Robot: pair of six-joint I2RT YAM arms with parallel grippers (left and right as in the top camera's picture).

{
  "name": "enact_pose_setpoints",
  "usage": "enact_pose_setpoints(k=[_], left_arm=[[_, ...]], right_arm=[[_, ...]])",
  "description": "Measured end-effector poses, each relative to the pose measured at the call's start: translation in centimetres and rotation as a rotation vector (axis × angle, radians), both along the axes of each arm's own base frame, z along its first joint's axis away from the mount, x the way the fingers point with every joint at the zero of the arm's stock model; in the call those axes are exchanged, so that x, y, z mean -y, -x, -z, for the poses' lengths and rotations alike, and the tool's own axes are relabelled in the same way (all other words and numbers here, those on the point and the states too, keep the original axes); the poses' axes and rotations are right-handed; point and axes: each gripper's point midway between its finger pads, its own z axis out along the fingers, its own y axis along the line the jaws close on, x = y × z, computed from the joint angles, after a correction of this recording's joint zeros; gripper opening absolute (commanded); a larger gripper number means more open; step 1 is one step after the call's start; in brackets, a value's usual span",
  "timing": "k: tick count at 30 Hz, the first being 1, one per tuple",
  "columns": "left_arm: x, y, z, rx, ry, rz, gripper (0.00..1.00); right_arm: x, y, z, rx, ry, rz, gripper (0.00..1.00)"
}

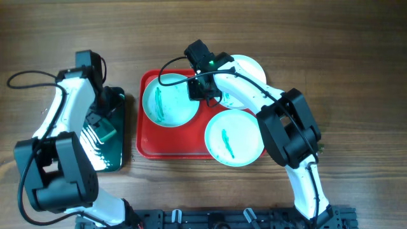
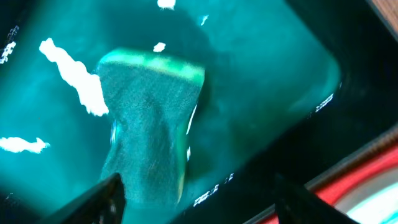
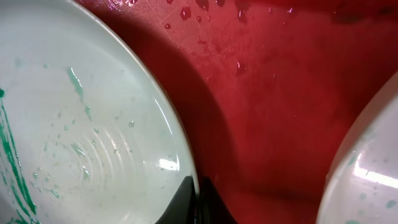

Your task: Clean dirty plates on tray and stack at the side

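Observation:
Three white plates with teal smears sit on the red tray (image 1: 147, 143): a left plate (image 1: 170, 105), a back right plate (image 1: 248, 70) and a front right plate (image 1: 234, 137). My right gripper (image 1: 199, 90) is shut on the right rim of the left plate (image 3: 74, 137); in the right wrist view its fingertips (image 3: 198, 200) pinch that rim, with the wet tray (image 3: 273, 93) behind. Another plate (image 3: 367, 168) shows at the right edge. My left gripper (image 1: 100, 116) is open above a green sponge (image 2: 152, 124), its fingers (image 2: 202, 205) apart and holding nothing.
A smaller black tray with a green inside (image 1: 118, 162) stands left of the red tray and holds the sponge (image 1: 105, 132); its dark wall (image 2: 311, 143) and a strip of the red tray (image 2: 367, 177) show in the left wrist view. Wooden table all around.

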Motion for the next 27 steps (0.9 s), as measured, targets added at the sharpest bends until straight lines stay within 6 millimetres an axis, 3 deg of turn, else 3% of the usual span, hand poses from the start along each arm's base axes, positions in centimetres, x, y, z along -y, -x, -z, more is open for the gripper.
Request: enact_pose_setpoints(k=[3, 7, 10, 16, 21, 23, 25, 27], left_arm=[[-0.5, 0.5, 1.5, 0.004, -0.033, -0.003, 0.72], [-1.2, 0.4, 1.6, 0.012, -0.077, -0.009, 0.72], [-1.3, 1.0, 1.6, -0.011, -0.080, -0.015, 0.61], [-3.7, 1.9, 2.2, -0.010, -0.086, -0.102, 0.54], [-4.1, 2.0, 3.5, 0.022, -0.094, -0.117, 0.59], [-4.1, 1.5, 3.5, 0.041, -0.093, -0.105, 0.53], [-3.8, 1.1, 3.5, 0.051, -0.075, -0.081, 0.39], [-3.6, 1.1, 3.6, 0.051, -0.064, -0.063, 0.38]], right_arm=[[0.0, 0.0, 0.0, -0.001, 0.000, 0.000, 0.04], [-0.1, -0.1, 0.0, 0.003, -0.003, 0.000, 0.04], [-0.1, -0.1, 0.0, 0.003, -0.004, 0.000, 0.04], [-0.1, -0.2, 0.0, 0.007, -0.006, 0.000, 0.04], [-0.2, -0.2, 0.0, 0.008, -0.007, 0.000, 0.04], [-0.2, -0.2, 0.0, 0.009, -0.008, 0.000, 0.04], [-0.2, -0.3, 0.0, 0.010, -0.008, 0.000, 0.04], [-0.2, -0.3, 0.0, 0.012, -0.009, 0.000, 0.04]])
